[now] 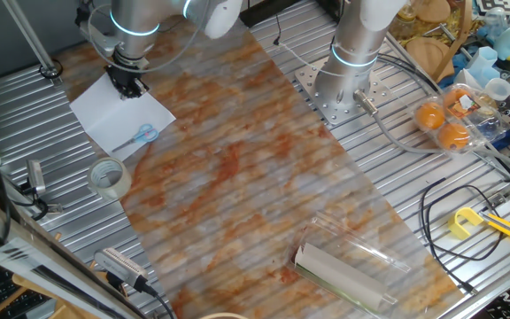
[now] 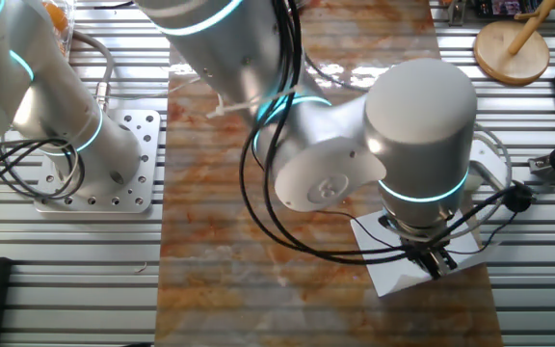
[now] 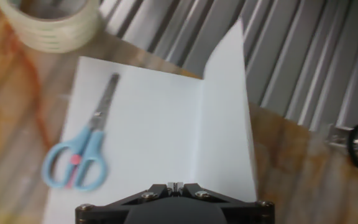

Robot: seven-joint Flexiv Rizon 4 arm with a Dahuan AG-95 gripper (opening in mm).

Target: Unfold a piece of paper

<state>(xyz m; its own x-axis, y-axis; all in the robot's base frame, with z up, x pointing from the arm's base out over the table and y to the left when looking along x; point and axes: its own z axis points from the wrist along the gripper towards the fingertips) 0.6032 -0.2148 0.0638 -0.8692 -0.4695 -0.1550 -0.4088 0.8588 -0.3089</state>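
Hand view shows piece of paper (image 3: 160,130) flap raised, scissors (image 3: 82,155) atop

White piece of paper (image 1: 113,113), plain, no print. On it scissors (image 3: 82,152) with light-blue handles, a pink-red spot at the pivot, grey steel blades. Tape roll (image 1: 110,177) translucent, yellowish-beige in hand view. Table mat (image 1: 255,168) mottled orange, rust and grey-white, marble-like streaks. Tabletop (image 1: 16,115) silver metal with ribbed stripe pattern. Gripper (image 1: 127,82) black. Arm (image 2: 422,125) light grey with glowing cyan rings at the joints; black cables (image 2: 258,207) around it. Rolled sheet (image 1: 339,276) off-white in clear plastic near the front edge. Oranges (image 1: 441,124) bright orange in clear packaging at the right edge. Yellow-handled tool (image 1: 485,226) at the right front corner.
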